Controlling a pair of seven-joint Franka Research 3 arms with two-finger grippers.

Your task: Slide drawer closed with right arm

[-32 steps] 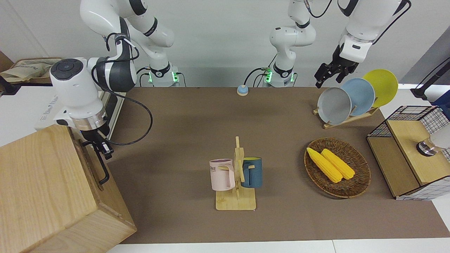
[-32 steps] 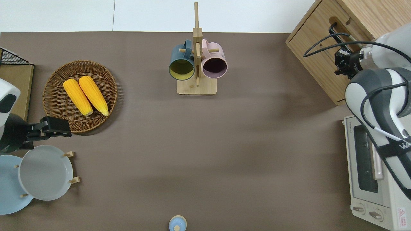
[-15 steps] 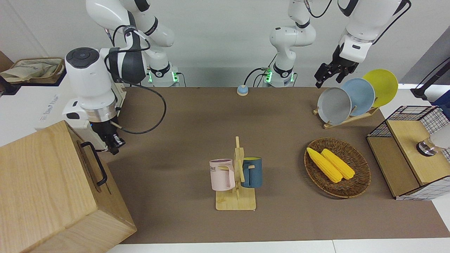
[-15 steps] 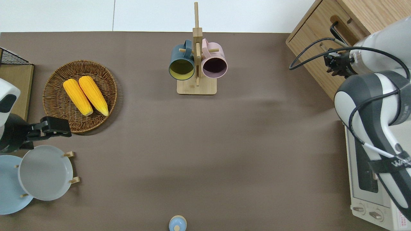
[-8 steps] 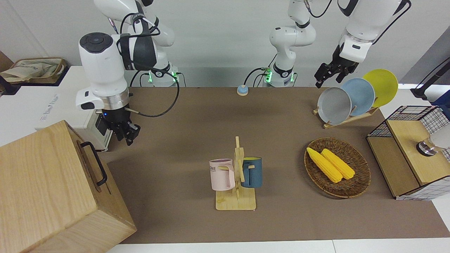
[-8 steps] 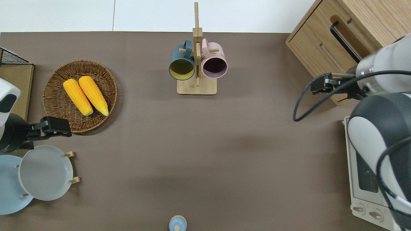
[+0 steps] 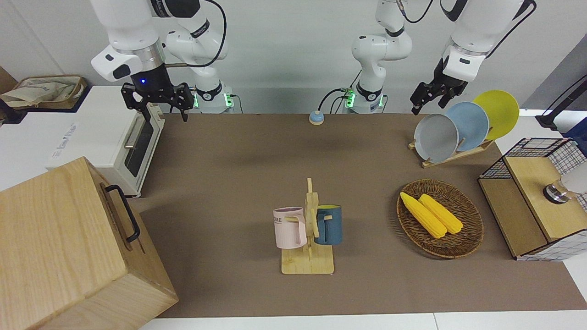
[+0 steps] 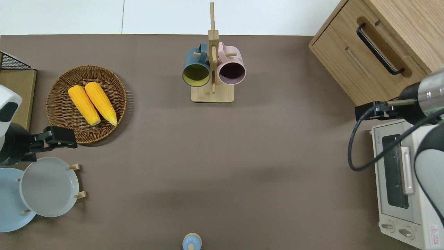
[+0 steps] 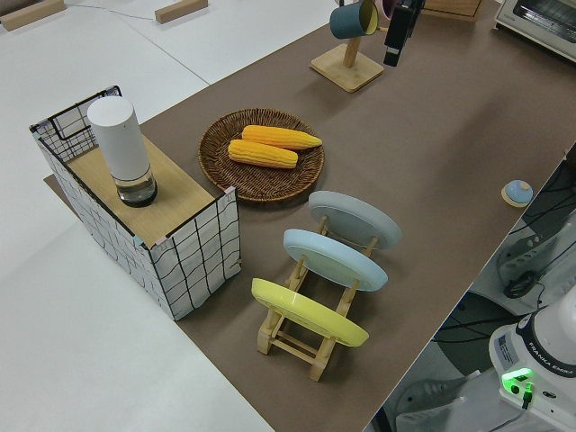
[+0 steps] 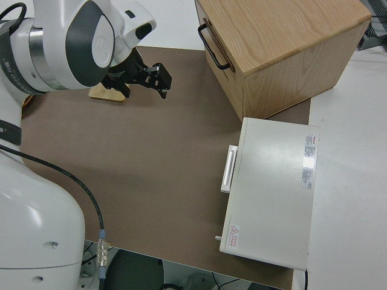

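Observation:
The drawer [image 7: 115,219] with its black bar handle [image 7: 123,211] sits flush in the front of the big pale-wood box [image 7: 55,238] at the right arm's end of the table. It also shows in the overhead view [image 8: 366,43] and the right side view [image 10: 211,36]. My right gripper [image 7: 158,107] is open and empty, raised well away from the handle. In the overhead view it [image 8: 369,111] is over the table between the box's nearer corner and the toaster oven. My left arm is parked, its gripper [image 7: 429,103] open.
A white toaster oven [image 8: 399,180] stands beside the box, nearer to the robots. A mug rack [image 7: 308,229] stands mid-table. A basket of corn [image 7: 439,217], a plate rack [image 7: 458,128] and a wire-mesh box [image 7: 536,197] are at the left arm's end. A blue bell [image 7: 316,118] sits near the robots.
My right gripper has left the drawer handle, risen and drawn back toward the robots, and now stands beside the toaster oven. The drawer and the left arm have not moved.

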